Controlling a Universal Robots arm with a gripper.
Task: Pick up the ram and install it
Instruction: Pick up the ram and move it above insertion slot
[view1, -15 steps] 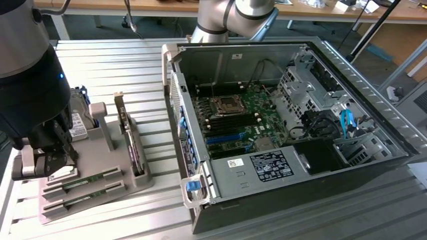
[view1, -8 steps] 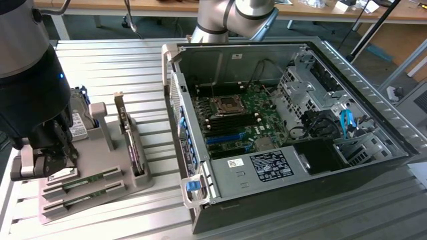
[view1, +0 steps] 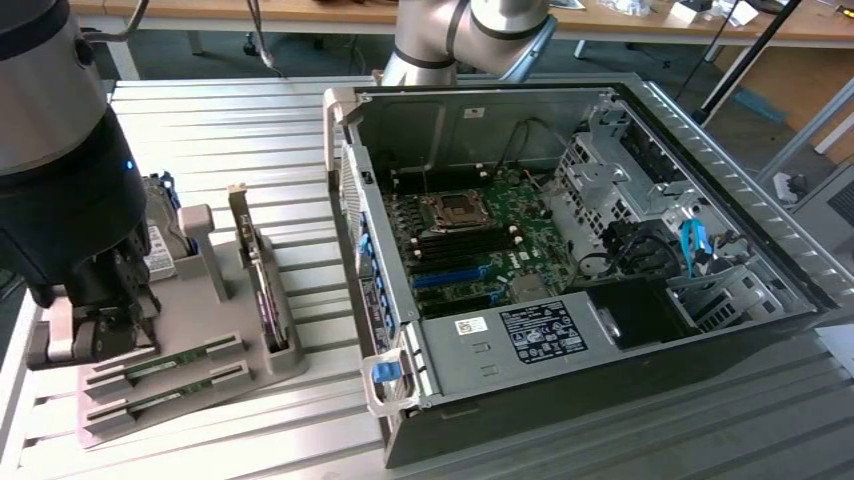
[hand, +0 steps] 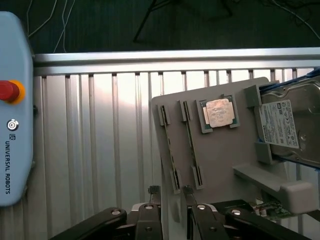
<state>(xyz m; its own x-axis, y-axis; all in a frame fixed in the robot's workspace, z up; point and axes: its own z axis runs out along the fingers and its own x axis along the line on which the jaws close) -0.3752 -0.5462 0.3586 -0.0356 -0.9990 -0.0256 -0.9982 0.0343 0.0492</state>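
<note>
Wrist view has the gripper (hand: 170, 191) released, jaws apart w/ nothing between them, hovering at the end of the holder (hand: 225, 165), where the ram (hand: 170, 152) and a 2nd stick (hand: 191, 147) sit on edge in their slots. Can't tell from here which stick I'm lined up on. I'd centre the jaws across one stick's thin faces mid-length, drop straight, clamp gently & lift vertical, no twist.

Arm (view1: 470, 30): one, grey jointed segments, upper link at 12 o'clock in the exterior view.
Wrist (view1: 60, 190): black housing at 9 o'clock, directed downward.
Gripper (view1: 96, 338): two-finger, black linkages, at 8 o'clock; fingers (hand: 149, 222) parallel, jaws standing apart, tips pointing down.
</note>
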